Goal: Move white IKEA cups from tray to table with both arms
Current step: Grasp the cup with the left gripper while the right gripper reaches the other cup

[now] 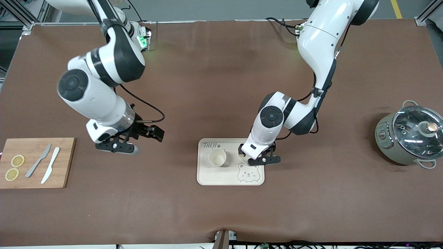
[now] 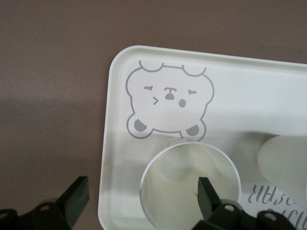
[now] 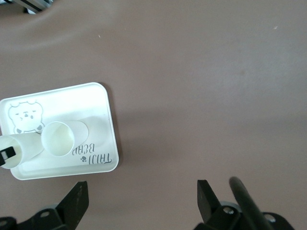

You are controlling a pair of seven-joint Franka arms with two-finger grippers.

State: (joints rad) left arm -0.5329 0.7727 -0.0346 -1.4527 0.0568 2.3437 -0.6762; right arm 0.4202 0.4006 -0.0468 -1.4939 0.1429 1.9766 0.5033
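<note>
Left gripper [image 1: 264, 159] fingers [image 2: 207, 195] spread wide, straddling one cup [image 2: 190, 184] rim (no squeeze visible); right gripper [image 1: 121, 147] fingers wide, empty, over bare surface [image 1: 173, 193]. Both cream cups upright on the tray [image 1: 207, 178].

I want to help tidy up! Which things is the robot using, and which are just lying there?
Using:
- two white cups
- bear tray
- left tool, open around one cup
- right tool, open over bare table

Just lying there:
- cutting board
- two knives
- lemon slices
- lidded pot

Light fell evenly from above; soft shadows lay under each claw, glare washed the tray [image 2: 115, 143], focus stayed sharp.
</note>
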